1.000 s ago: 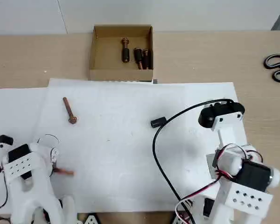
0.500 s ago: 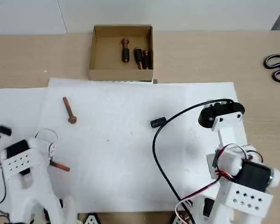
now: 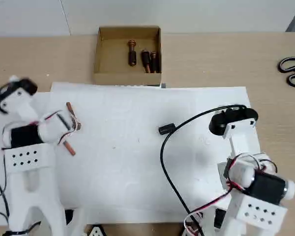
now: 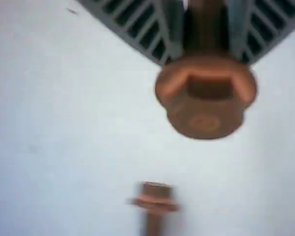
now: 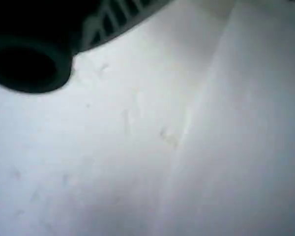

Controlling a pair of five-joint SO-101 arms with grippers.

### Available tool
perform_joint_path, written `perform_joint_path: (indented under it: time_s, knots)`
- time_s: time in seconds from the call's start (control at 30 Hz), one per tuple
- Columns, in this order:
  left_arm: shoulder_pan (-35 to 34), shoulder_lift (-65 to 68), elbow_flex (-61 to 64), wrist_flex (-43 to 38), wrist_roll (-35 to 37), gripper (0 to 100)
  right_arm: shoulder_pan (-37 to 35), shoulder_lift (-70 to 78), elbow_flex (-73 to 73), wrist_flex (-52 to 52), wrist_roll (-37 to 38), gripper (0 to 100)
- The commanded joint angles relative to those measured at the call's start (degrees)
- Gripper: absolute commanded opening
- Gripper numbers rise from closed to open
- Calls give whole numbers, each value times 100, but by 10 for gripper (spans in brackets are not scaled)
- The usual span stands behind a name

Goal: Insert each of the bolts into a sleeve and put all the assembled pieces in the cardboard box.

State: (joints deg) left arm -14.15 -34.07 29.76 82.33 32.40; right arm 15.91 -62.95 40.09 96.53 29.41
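Note:
My left gripper (image 4: pixel 206 34) is shut on a copper bolt (image 4: pixel 206 96), head end toward the wrist camera. In the high view that bolt (image 3: pixel 68 147) hangs over the left part of the white paper. A second copper bolt (image 3: pixel 70 109) lies on the paper just beyond it, partly under the arm, and shows as the loose bolt (image 4: pixel 155 202) in the left wrist view. My right gripper (image 3: pixel 233 122) stands over the right part of the paper, shut on a black sleeve (image 5: pixel 29 64). Another black sleeve (image 3: pixel 166 129) lies on the paper near the middle.
The cardboard box (image 3: pixel 102 55) stands at the far edge of the paper and holds three assembled pieces (image 3: pixel 132 53). A black cable (image 3: pixel 163 152) loops over the paper from the right arm. Scissors (image 3: pixel 292 70) lie at the far right of the wooden table.
My left arm has risen and swung away from the table's front edge with the bolt, which now hangs beside the loose bolt. The right arm has not moved.

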Motion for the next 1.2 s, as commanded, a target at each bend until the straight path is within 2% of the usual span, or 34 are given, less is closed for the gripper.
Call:
perform_joint_path:
  time_s: [0.0, 0.27, 0.43, 0.6, 0.7, 0.83, 0.93, 1.17]
  knots:
    - [308, -53, -1578, 607, -53, 7, 31, -602, -79, -92, 70, 6]
    - [747, -105, -3451, 1547, -246, 7, 13, -2580, -44, 48, 448, 7]
    - [800, -1073, -3556, 1644, -360, 7, 22, -3046, -44, 92, 510, 7]
    - [756, -2295, -3495, 1538, -1143, 7, 22, -3064, -35, 57, 492, 7]
    - [756, -2963, -3196, 1345, -1310, 7, -31, -3064, -26, 48, 484, 8]
    - [747, -3851, -2264, 1002, -1310, 7, -523, -3134, 369, -110, 413, 8]
    - [747, -4624, -1341, 642, -1310, 7, -848, -3284, 870, -453, -70, 5]
    - [791, -6752, 1051, -290, -1301, 7, -2176, -4101, 2268, -1095, -211, 4]
